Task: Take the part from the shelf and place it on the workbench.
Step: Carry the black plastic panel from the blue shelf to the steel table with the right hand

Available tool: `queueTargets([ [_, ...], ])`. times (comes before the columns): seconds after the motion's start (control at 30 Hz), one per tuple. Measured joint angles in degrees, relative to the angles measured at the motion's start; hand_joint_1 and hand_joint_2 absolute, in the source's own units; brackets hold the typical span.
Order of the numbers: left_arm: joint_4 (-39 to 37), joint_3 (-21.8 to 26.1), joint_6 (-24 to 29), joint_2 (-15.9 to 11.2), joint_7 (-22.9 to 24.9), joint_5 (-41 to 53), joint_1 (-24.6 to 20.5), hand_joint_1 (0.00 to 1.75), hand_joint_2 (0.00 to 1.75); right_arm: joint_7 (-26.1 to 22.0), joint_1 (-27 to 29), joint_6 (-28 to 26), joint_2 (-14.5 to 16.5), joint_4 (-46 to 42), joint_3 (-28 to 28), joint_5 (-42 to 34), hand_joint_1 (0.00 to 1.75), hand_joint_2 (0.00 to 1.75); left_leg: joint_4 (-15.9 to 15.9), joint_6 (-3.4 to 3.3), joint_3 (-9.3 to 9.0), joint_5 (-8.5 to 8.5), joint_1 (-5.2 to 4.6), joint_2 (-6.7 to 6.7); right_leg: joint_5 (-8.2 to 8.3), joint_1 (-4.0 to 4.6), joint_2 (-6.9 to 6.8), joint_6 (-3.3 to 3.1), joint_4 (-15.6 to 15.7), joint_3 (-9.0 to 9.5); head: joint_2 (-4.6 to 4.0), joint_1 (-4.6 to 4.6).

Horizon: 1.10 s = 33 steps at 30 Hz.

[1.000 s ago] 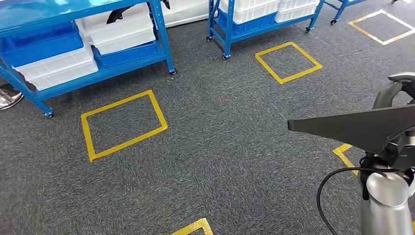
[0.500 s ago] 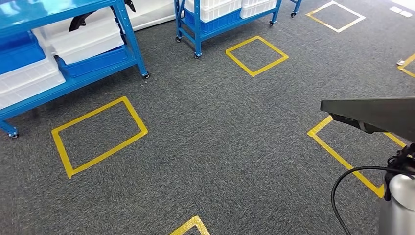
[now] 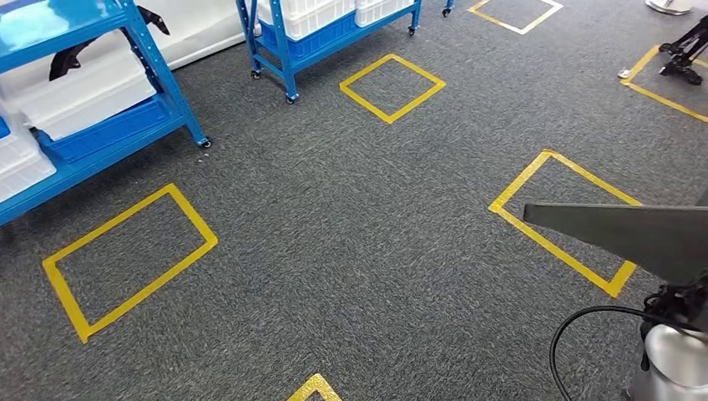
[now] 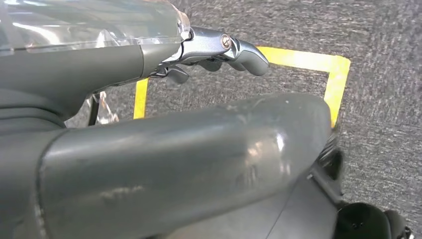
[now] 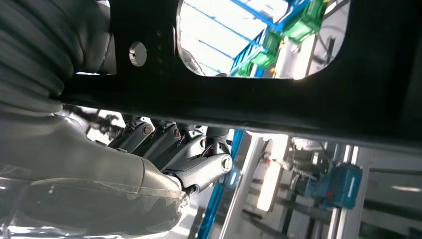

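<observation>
Clearly the right hand (image 5: 164, 149) was clamped on the part (image 3: 634, 234), a flat dark panel that jutted leftward over the carpet (image 3: 351, 251) at the lower right of the head view, fingers (image 5: 204, 169) curled up against its underside in the right wrist view. The left hand (image 4: 219, 50) hung over a yellow tape square (image 4: 308, 62), fingers bent and nothing seen in them, though I could not tell if it was fully closed. Risk as I judged it: the long overhang could lever the part loose or clip a blue shelf (image 3: 159, 79) during walking, and no workbench was in sight.
</observation>
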State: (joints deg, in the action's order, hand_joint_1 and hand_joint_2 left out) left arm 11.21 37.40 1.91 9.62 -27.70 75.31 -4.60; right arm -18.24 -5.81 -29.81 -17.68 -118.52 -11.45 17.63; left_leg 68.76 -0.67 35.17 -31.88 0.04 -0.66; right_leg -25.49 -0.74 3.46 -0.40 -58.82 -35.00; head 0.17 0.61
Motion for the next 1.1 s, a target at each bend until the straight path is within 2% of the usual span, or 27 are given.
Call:
queueTargets([
  [0.07, 0.0, 0.1, 0.2, -0.3, 0.1, -0.1, 0.0, 0.0, 0.0, -0.4, 0.5, -0.4, 0.5, -0.1, 0.0, 0.2, 1.75, 1.75, -7.2, -0.86, -3.12, 3.12, -0.08, -2.46, 0.11, 0.02, 1.24, 0.22, -0.1, -0.07, 0.0, 0.02],
  [0.1, 0.0, 0.1, 0.3, -0.4, 0.1, -0.1, 0.0, 0.0, 0.0, -0.7, 0.7, -0.5, 0.8, -0.1, 0.0, 0.3, 1.75, 1.75, -9.1, -1.11, -3.9, 3.57, -0.17, -3.29, 0.24, -0.1, 1.77, 0.46, -0.2, -0.24, 0.0, 0.02],
  [0.13, 0.0, 0.1, 0.3, -0.5, 0.1, -0.1, -0.1, 0.0, 0.0, -0.9, 1.0, -0.7, 1.0, -0.1, 0.0, 0.3, 1.75, 1.75, -9.8, -1.23, -4.15, 3.42, -0.27, -3.36, 0.44, -0.26, 2.31, 0.8, -0.1, -0.45, 0.0, -0.01],
  [0.2, 0.0, 0.2, 0.3, -0.5, 0.1, -0.1, -0.3, 0.0, 0.0, -1.1, 1.4, -0.8, 1.3, -0.1, 0.0, 0.3, 1.75, 1.75, -10.7, -1.49, -4.5, 3.91, -0.32, -2.18, 0.78, -0.49, 2.98, 1.5, 0.0, -0.82, -0.01, -0.04],
  [0.23, 0.0, 0.2, 0.3, -0.6, 0.1, -0.1, -0.3, 0.0, 0.0, -1.2, 1.4, -0.9, 1.4, 0.0, 0.0, 0.3, 1.75, 1.75, -11.3, -1.73, -4.74, 4.34, -0.24, -1.51, 0.38, -0.43, 2.24, 1.73, -0.5, -1.21, -0.01, 0.04],
  [0.27, 0.0, 0.2, 0.3, -0.6, 0.0, -0.1, -0.3, 0.0, 0.0, -1.3, 1.2, -1.1, 1.4, 0.0, 0.0, 0.3, 1.75, 1.75, -12.0, -1.98, -4.92, 4.78, -0.15, -0.77, -0.69, -0.32, 1.02, 1.92, -2.0, -2.03, -0.02, 0.15],
  [0.33, 0.0, 0.2, 0.3, -0.7, 0.0, -0.2, -0.4, 0.0, 0.0, -1.5, 0.7, -1.5, 1.5, 0.1, 0.0, 0.3, 1.75, 1.75, -12.5, -2.31, -5.03, 5.11, -0.22, 0.63, -4.16, -0.34, -1.83, 2.21, -8.0, -4.92, -0.01, 0.34],
  [0.37, 0.0, 0.2, 0.3, -0.8, 0.0, -0.2, -0.4, 0.0, 0.0, -1.6, 0.7, -1.8, 1.6, 0.1, 0.0, 0.3, 1.75, 1.75, -12.4, -2.36, -4.97, 5.08, -0.29, 1.36, -5.58, -0.51, -2.46, 2.43, -11.4, -6.46, -0.01, 0.34],
  [0.4, 0.0, 0.2, 0.3, -0.8, 0.0, -0.2, -0.3, 0.0, 0.0, -1.7, 0.7, -2.1, 1.7, 0.1, 0.0, 0.3, 1.75, 1.75, -12.3, -2.33, -4.92, 4.99, -0.35, 2.06, -6.1, -0.73, -2.81, 2.67, -13.5, -7.36, -0.01, 0.35],
  [0.43, 0.0, 0.2, 0.3, -0.9, 0.0, -0.2, -0.4, 0.0, 0.0, -1.7, 0.8, -2.4, 1.7, 0.1, 0.0, 0.3, 1.75, 1.75, -12.2, -2.26, -4.88, 4.85, -0.36, 2.75, -5.64, -0.98, -3.1, 2.91, -13.8, -7.34, -0.01, 0.36],
  [0.47, 0.0, 0.2, 0.2, -0.9, 0.0, -0.2, -0.4, 0.0, 0.0, -1.9, 0.8, -2.7, 1.8, 0.0, 0.0, 0.3, 1.75, 1.75, -11.9, -2.1, -4.85, 4.66, -0.31, 3.39, -4.3, -1.22, -3.47, 3.15, -12.0, -6.23, -0.01, 0.35],
  [0.5, 0.0, 0.2, 0.2, -1.0, 0.0, -0.2, -0.4, 0.0, 0.0, -2.0, 0.9, -2.9, 1.8, -0.1, 0.0, 0.3, 1.75, 1.75, -11.6, -1.86, -4.83, 4.37, -0.24, 3.96, -2.53, -1.44, -4.17, 3.37, -8.5, -4.19, 0.0, 0.37],
  [0.57, 0.0, 0.2, 0.2, -1.1, 0.1, -0.2, -0.4, 0.0, 0.0, -2.3, 1.0, -3.2, 2.0, -0.5, 0.0, 0.3, 1.75, 1.75, -10.7, -1.1, -4.76, 3.62, -0.36, 4.91, -0.67, -1.3, -5.93, 3.24, -2.5, -0.78, -0.01, 0.37],
  [0.6, 0.0, 0.2, 0.2, -1.2, 0.1, -0.3, -0.5, 0.0, 0.0, -2.4, 1.1, -3.3, 2.1, -0.6, 0.0, 0.3, 1.75, 1.75, -10.4, -0.68, -4.75, 3.29, -0.43, 5.27, -0.51, -1.12, -6.34, 2.92, -1.1, -0.03, -0.02, 0.33],
  [0.63, 0.0, 0.2, 0.2, -1.3, 0.1, -0.3, -0.5, 0.0, 0.0, -2.4, 1.2, -3.4, 2.2, -0.8, 0.0, 0.3, 1.75, 1.75, -10.3, -0.3, -4.83, 3.07, -0.55, 5.65, -0.77, -0.86, -6.27, 2.48, -0.9, -0.02, -0.02, 0.31],
  [0.7, 0.0, 0.2, 0.2, -1.3, 0.1, -0.3, -0.6, 0.0, 0.0, -2.6, 1.4, -3.7, 2.3, -1.0, 0.0, 0.3, 1.75, 1.75, -10.2, 0.25, -5.01, 2.76, -0.4, 6.2, -0.61, -0.83, -5.15, 1.7, -0.8, -0.14, -0.02, 0.25],
  [0.77, 0.1, 0.2, 0.4, -1.2, -0.9, -0.2, -0.8, 0.0, 0.0, -2.8, 1.4, -3.8, 2.4, -1.2, 0.0, 0.4, 1.75, 1.75, -8.4, 0.73, -4.42, 1.17, -0.07, 4.78, -0.39, -0.9, -4.23, 1.01, -0.6, -0.18, -0.01, 0.19],
  [0.83, 0.3, 0.0, -0.1, -0.4, -0.8, -0.9, -2.3, 0.0, 0.0, -1.8, 0.8, -2.5, 3.1, -1.2, 0.3, 2.8, 1.75, 1.75, -2.1, 0.97, -1.63, -2.36, 0.15, 2.29, -0.2, -0.79, -3.4, 0.46, -0.5, -0.34, -0.01, 0.08],
  [0.87, 0.6, -0.1, -1.0, 0.4, 1.7, -1.8, -4.1, 0.0, 0.0, -0.3, -0.5, -1.3, 4.2, -0.7, 0.8, 5.3, 1.75, 1.75, 1.8, 0.96, 0.36, -3.97, 0.16, 1.63, -0.03, -0.65, -2.91, 0.21, -0.6, -0.6, -0.01, 0.04],
  [0.9, 1.0, -0.1, -2.5, 1.5, 6.4, -3.0, -7.1, 0.0, 0.0, 1.6, -2.7, 0.0, 5.7, 0.3, 2.0, 8.6, 1.75, 1.75, 4.9, 0.91, 2.16, -4.75, 0.16, 1.32, 0.22, -0.51, -2.32, 0.04, -0.7, -0.98, -0.02, 0.02],
  [0.93, 1.5, -0.1, -4.0, 2.8, 11.7, -4.2, -10.5, 0.0, 0.0, 3.4, -5.2, 0.7, 7.4, 1.7, 3.6, 11.5, 1.75, 1.75, 6.1, 0.76, 3.1, -4.32, 0.15, 1.17, 0.47, -0.38, -1.69, -0.08, -0.8, -1.37, -0.02, -0.01],
  [0.97, 2.0, -0.1, -5.3, 4.0, 16.1, -5.4, -13.9, 0.0, 0.0, 4.8, -7.4, 1.0, 8.7, 3.0, 5.4, 13.6, 1.75, 1.75, 5.2, 0.51, 3.02, -2.93, 0.12, 1.02, 0.71, -0.26, -1.08, -0.12, -0.9, -1.67, -0.01, -0.08],
  [1.0, 2.7, -0.3, -6.2, 5.0, 19.0, -6.7, -16.8, 0.0, 0.0, 5.8, -8.9, 0.7, 9.6, 4.3, 7.3, 14.7, 1.75, 1.75, 2.2, 0.17, 1.75, -0.79, 0.09, 0.65, 0.87, -0.17, -0.51, -0.07, -1.0, -1.81, -0.01, -0.14],
  [1.03, 3.3, -0.7, -6.6, 5.7, 20.0, -7.9, -18.6, 0.0, 0.0, 6.3, -9.8, 0.3, 10.1, 5.2, 8.7, 15.1, 1.75, 1.75, -1.7, -0.16, -0.09, 1.16, 0.06, -0.3, 0.95, -0.14, -0.02, 0.02, -1.0, -1.82, 0.0, -0.17],
  [1.1, 4.1, -1.9, -6.6, 6.3, 20.1, -10.5, -20.1, 0.0, 0.0, 7.0, -11.1, -0.5, 10.6, 6.3, 10.3, 14.8, 1.75, 1.75, -7.6, -0.55, -2.87, 3.29, 0.01, -2.85, 1.3, -0.27, 1.23, 0.53, -1.1, -1.96, -0.01, -0.15],
])
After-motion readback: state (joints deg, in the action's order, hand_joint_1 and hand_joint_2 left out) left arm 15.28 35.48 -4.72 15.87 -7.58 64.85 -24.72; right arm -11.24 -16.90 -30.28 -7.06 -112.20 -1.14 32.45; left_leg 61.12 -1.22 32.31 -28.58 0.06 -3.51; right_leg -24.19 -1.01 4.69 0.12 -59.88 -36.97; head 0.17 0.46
